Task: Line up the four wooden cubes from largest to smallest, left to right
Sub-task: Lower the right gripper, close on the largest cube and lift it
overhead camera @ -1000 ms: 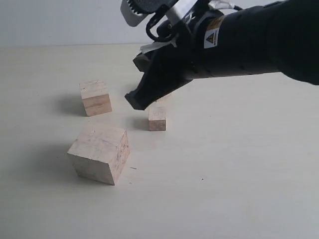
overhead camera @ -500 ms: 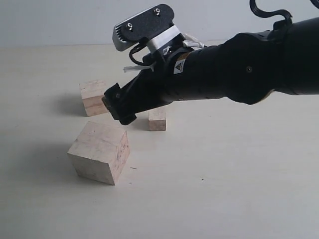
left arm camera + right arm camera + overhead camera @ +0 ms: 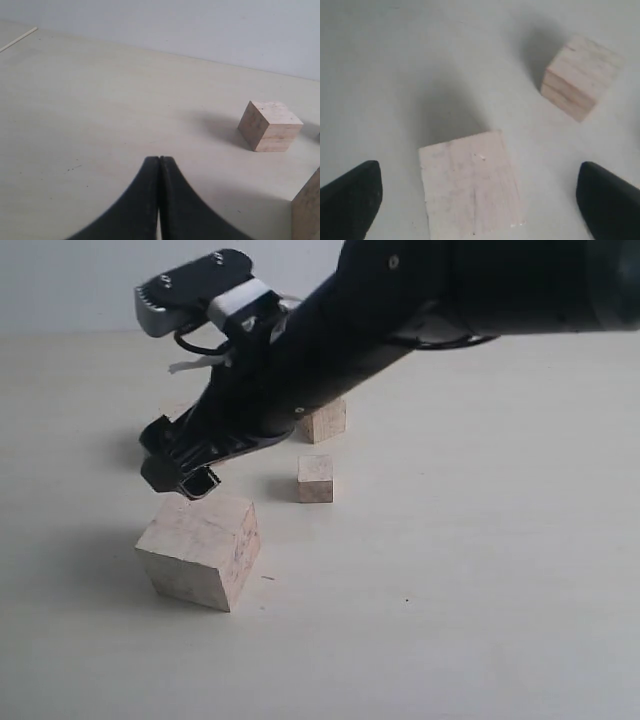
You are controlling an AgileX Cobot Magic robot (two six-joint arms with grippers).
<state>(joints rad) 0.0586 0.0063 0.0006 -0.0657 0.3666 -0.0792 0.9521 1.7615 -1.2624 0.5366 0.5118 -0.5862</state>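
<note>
The big cube [image 3: 200,550] sits at the front left of the table [image 3: 480,590], turned a little askew, and your right gripper [image 3: 170,460] hovers just above it with the jaws spread wide and nothing in them. In the right wrist view a finger stands on either side of the cube with room to spare. The main risk is that skew. If you descend and close without squaring the wrist to the cube's faces, the pads will likely catch corners, not flats. The cube would then twist or squirt out. Come down off-centre and one finger may land on the top face and shove the cube along the table. The second cube [image 3: 580,77] lies close behind, hidden by the gripper in the exterior view, so a far finger drifting back could nudge it. Your right arm also crosses above the third cube [image 3: 325,422] and the small cube [image 3: 316,478], and a low sweep while carrying could knock either one. Mind the left gripper [image 3: 159,160] too. It is closed, empty and well above the table off to the side, so a leftward move may crowd it.
</note>
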